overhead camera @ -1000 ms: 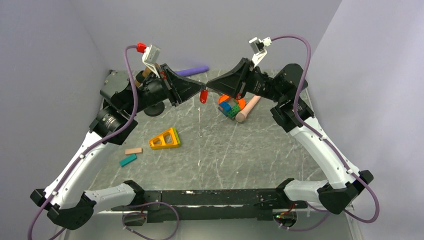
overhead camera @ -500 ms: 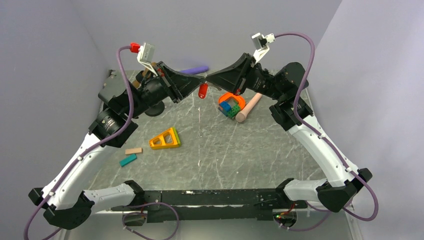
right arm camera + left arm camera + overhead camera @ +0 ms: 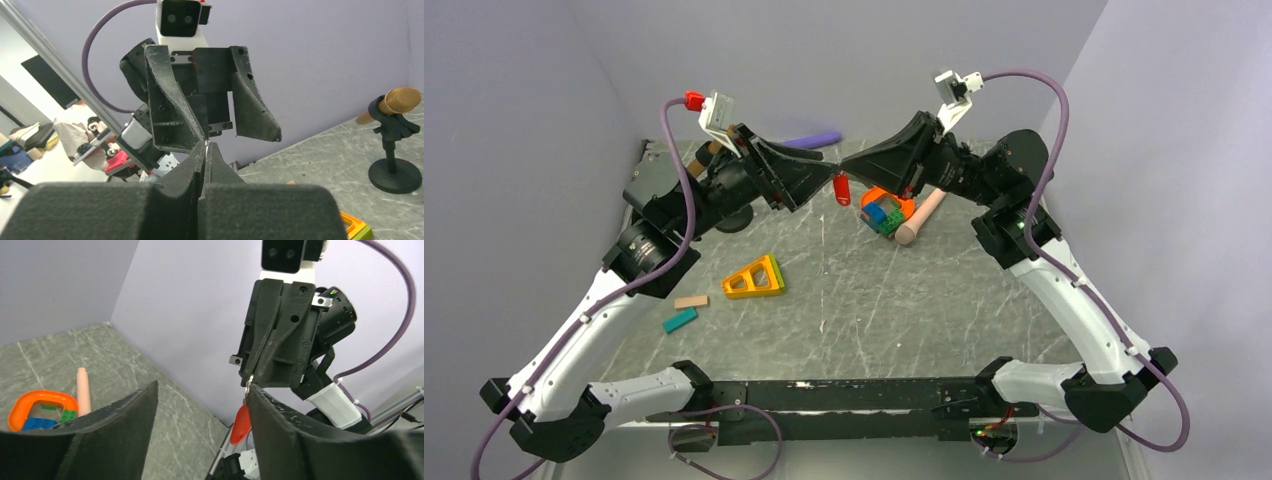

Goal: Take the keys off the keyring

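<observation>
Opened within the last second, the left gripper [image 3: 200, 390] now stands with its jaws fairly wide and holds nothing, while the red key [image 3: 842, 188] and both arm tips have barely moved. The right gripper [image 3: 205, 150] is pinched tight on the small metal keyring [image 3: 248, 384]. The key hangs from that ring, clear above the desk [image 3: 854, 300], at about 12 o'clock from the desk's middle. In the left wrist view the ring sits right at the tip of the left gripper's 3 o'clock finger; whether the two touch cannot be told.

Just toward 3 o'clock of the key, an orange loop [image 3: 42, 394] holding blue and green blocks lies on the desk. A peach rod [image 3: 921, 215] lies close against its 3 o'clock side. A purple stick [image 3: 814, 141] lies at the far edge, at 12 o'clock. A yellow-and-orange triangle frame [image 3: 755, 278] lies at 9 o'clock, with a tan block [image 3: 691, 301] and a teal block [image 3: 680, 320] at 8 o'clock. A microphone on a black stand [image 3: 391, 125] stands at 10 o'clock, partly behind the left arm.
</observation>
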Controlling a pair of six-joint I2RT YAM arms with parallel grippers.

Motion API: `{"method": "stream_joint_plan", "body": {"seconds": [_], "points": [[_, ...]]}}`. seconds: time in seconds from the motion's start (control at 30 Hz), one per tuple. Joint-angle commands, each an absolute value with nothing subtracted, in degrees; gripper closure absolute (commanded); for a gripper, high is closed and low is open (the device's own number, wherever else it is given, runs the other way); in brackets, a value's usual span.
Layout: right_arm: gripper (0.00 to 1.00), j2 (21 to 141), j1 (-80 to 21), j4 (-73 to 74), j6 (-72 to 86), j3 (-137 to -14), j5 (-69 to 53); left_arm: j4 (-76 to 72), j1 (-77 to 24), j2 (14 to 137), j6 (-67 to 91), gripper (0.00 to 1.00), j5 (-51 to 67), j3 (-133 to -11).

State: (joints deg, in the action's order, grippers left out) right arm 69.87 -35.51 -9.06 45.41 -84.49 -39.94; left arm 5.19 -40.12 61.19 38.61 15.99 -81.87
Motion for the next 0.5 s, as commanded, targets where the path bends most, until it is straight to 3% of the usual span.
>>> {"method": "stream_joint_plan", "body": {"seconds": [0.0,0.07,0.47], "points": [[1.0,68.66,-36.65,-3.23,41.31,-85.42,-40.31,8.98,-41.14,59.75,33.37,0.24,19.09,-85.08],[1.0,68.24,-36.64,1.81,38.52,-86.44,-39.58,12.31,-41.06,59.04,30.24,0.18,18.94,-86.39],[1.0,70.0,-36.64,40.82,22.0,-95.07,-22.55,23.13,-39.35,55.23,21.06,0.16,17.12,-85.63]]}}
